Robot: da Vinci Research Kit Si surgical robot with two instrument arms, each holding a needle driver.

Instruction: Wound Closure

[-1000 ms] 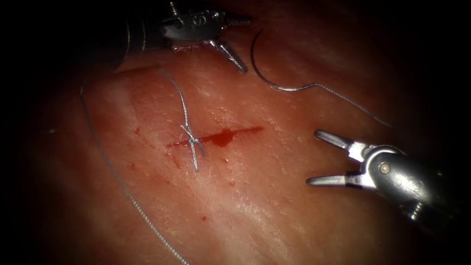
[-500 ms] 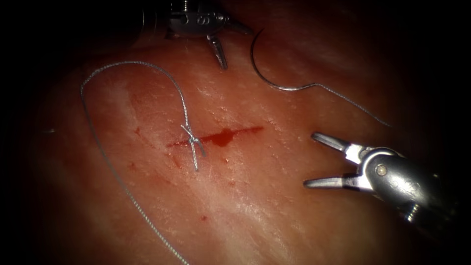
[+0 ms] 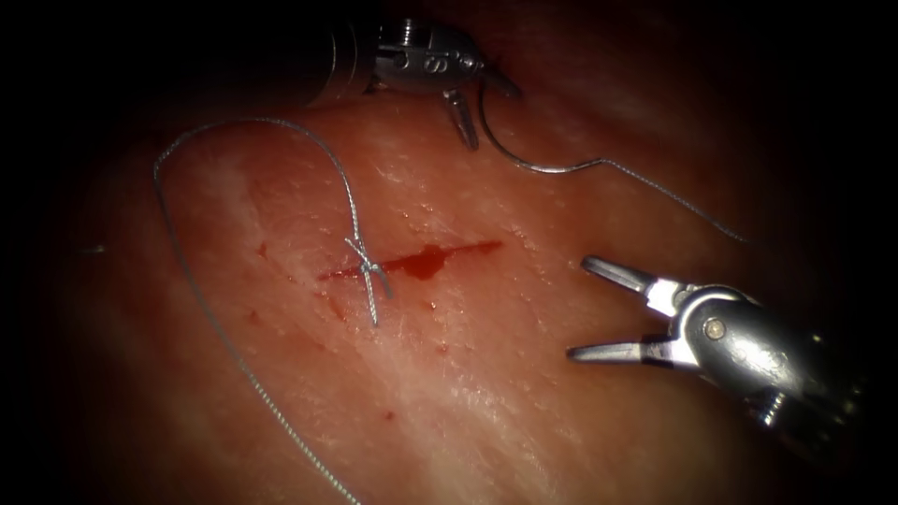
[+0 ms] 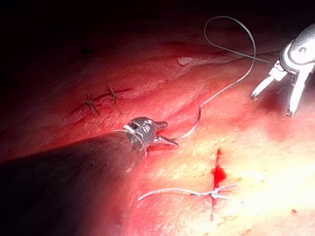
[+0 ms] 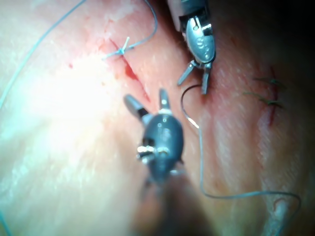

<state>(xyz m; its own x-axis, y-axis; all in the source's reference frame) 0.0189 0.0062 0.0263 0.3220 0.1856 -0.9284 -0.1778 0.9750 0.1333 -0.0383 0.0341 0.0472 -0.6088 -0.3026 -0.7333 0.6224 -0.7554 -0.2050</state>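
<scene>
Endoscope view counts two tools, one needle, one knot on the cut, and one long thread. Left tool (image 3: pixel 479 110) sits at the far edge of the tissue (image 3: pixel 486 393), jaws parted and holding nothing; the needle's (image 3: pixel 500 150) upper end lies between its two jaw tips, whether touching them I cannot tell. That needle lies loose on the surface, not in the tissue, on the right of the cut (image 3: pixel 412 262), curving away from the left tool toward the right tool. Its thread (image 3: pixel 673 198) trails on past the right tool's upper jaw. Right tool (image 3: pixel 585 309) hovers just right of the cut, jaws spread wide and holding nothing. One knot (image 3: pixel 369 268) crosses the cut's left part, with red fluid (image 3: pixel 426 264) pooled beside it, toward the right tool; from the knot a loop of thread arcs away on the left side, well apart from both tools. Left wrist view shows the left tool (image 4: pixel 165 133) by the needle (image 4: pixel 197 120); two older stitches (image 4: pixel 101 98) lie beyond it. Against the earlier frames, the left tool has moved right from near the loop to the needle's end, the right tool has crept slightly toward the cut, and the needle and knot lie unchanged.
</scene>
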